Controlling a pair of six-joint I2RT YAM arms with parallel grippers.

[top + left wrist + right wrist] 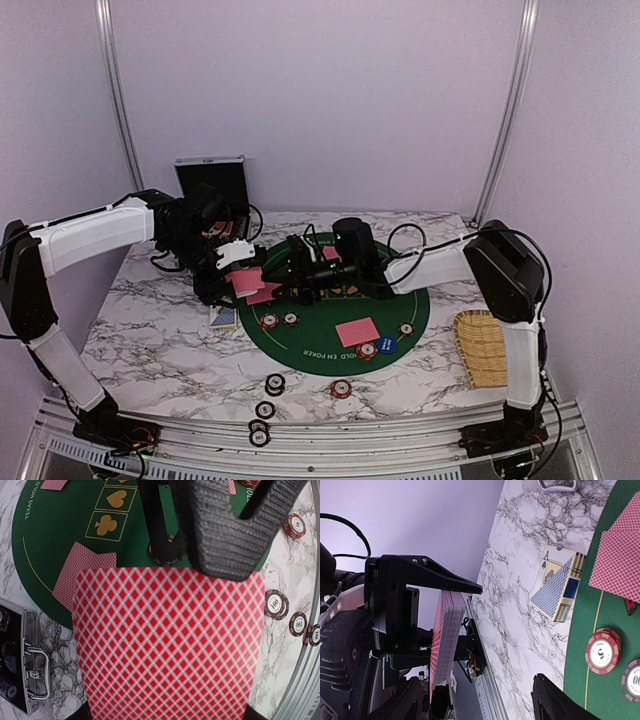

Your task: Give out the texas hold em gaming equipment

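Note:
My left gripper is shut on a deck of pink-red-backed playing cards, held above the left edge of the green mat. In the left wrist view the deck fills the lower frame and hides my own fingers. My right gripper reaches across to it and stands open. In the right wrist view the deck shows edge-on, close to one of the spread fingers. Dealt cards lie on the mat, with two more under the deck. Chips and a blue button disc also lie there.
Loose chips sit on the marble near the front rail. A blue card box lies left of the mat. The black case stands open at the back left. A bamboo tray rests at the right edge.

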